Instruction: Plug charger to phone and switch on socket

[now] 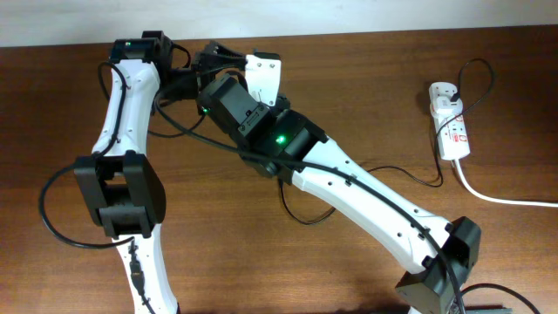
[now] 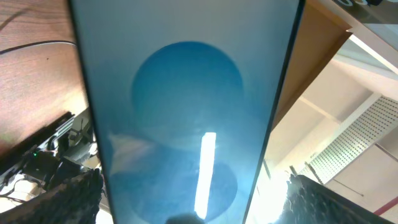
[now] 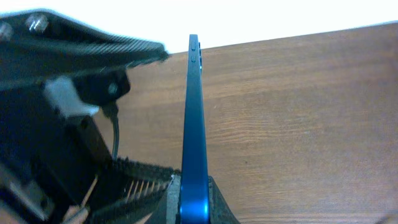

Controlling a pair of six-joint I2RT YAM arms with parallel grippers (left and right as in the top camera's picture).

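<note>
Right jaws pinch the slim, glossy blue phone (image 3: 194,124) edge-on; left jaws flank it, grip unclear.

a brown wooden table (image 1: 366,87) with clear grain carries everything. at its far right lies 1 white socket (image 1: 449,122), set lengthwise near to far. its thick white cord (image 1: 497,197) runs off the right edge, and the thin black charger cable (image 1: 410,176) trails left across the wood toward the middle.

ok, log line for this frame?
phone: clamped in right fingers | left fingers: flanking it, grip unclear | socket: no arm near
</note>
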